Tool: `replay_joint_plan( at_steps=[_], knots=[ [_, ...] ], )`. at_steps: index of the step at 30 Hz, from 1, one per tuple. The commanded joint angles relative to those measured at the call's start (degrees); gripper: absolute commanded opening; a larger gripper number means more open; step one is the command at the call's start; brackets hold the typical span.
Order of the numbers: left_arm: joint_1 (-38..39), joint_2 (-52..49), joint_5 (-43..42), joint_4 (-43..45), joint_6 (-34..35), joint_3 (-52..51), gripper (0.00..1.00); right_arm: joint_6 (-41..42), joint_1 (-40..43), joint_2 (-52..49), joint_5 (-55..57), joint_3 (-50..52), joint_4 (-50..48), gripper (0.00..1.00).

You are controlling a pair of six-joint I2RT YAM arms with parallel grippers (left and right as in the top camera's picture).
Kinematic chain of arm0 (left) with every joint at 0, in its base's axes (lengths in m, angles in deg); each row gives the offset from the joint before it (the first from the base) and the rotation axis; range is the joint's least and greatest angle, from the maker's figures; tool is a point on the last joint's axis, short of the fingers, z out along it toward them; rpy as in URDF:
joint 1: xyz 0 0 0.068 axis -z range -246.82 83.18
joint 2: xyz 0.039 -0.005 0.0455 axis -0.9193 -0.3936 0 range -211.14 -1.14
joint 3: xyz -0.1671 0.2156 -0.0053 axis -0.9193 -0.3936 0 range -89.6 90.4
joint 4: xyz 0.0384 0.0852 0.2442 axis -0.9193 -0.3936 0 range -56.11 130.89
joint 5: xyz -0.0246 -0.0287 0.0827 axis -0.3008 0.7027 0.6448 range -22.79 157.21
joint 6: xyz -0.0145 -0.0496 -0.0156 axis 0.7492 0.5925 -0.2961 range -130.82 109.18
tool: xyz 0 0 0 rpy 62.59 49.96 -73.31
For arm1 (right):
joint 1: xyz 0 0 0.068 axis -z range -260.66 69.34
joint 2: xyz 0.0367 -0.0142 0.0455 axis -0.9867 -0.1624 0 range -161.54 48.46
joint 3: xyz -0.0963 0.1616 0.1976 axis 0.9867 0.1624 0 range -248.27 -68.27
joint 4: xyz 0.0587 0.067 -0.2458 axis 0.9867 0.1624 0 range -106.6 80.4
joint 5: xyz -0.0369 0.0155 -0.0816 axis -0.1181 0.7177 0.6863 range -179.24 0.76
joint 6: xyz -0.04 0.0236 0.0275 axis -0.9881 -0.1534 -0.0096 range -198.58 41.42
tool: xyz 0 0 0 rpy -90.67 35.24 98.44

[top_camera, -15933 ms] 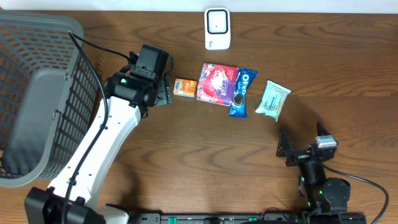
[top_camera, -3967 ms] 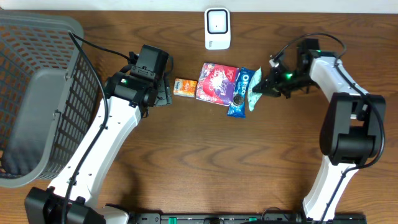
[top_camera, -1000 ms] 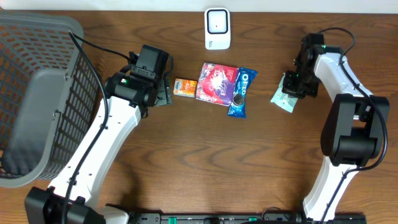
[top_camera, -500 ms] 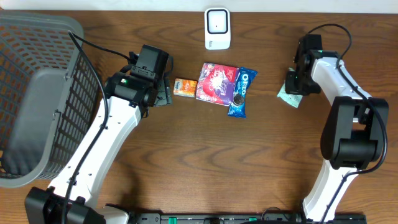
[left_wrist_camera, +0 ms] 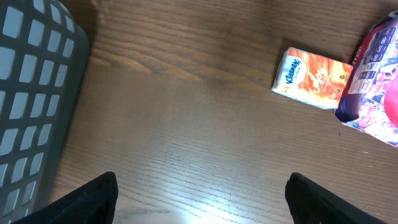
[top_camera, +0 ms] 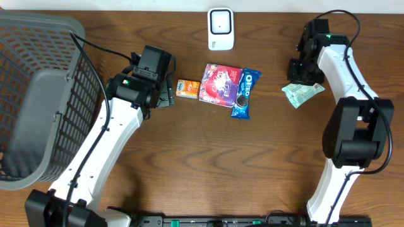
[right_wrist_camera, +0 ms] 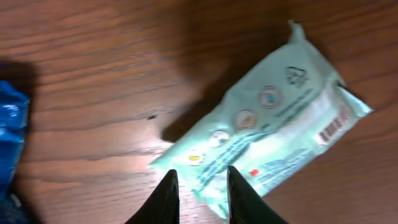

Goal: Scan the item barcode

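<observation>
Mint packet (right_wrist_camera: 267,127): glossy film, flat oblong, crimped ends; wood-grain table (top_camera: 189,157).

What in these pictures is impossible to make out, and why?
- Barcode on the mint packet: blurred in the right wrist view, too small in the overhead view.
- Purple pack: cut off by the right edge of the left wrist view.
- Right gripper: in the overhead view, its fingers are hidden under its own arm.
- Grey basket: cut off by the left edge of the overhead view.
</observation>
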Motion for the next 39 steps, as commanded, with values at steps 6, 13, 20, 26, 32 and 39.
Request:
replay_joint_plan(
  at_steps=[6,13,20,26,32,39],
  knots=[
    [-0.09,-0.33,1.14,-0.17,0.52,0.42,0.86,0.72,-0.50,-0.15,-2.27,7.15,-6.67,0.27],
    [-0.09,-0.33,1.14,-0.17,0.52,0.42,0.86,3.63,-0.37,-0.15,6.51,13.03,-9.75,0.24],
    [-0.09,-0.33,1.11,-0.17,0.52,0.42,0.86,4.85,-0.39,0.39,10.34,10.95,-0.92,0.20],
    [-0.09,-0.33,1.11,-0.17,0.52,0.42,0.86,5.68,-0.92,4.07,5.84,5.07,7.98,0.35],
    [-0.09,-0.33,1.14,-0.17,0.52,0.42,0.86,4.46,-1.97,7.06,-18.47,3.54,4.22,0.80],
    [-0.09,-0.33,1.11,-0.17,0.52,0.42,0.86,0.63,-4.85,5.27,-26.71,4.13,1.16,0.95]
  ],
)
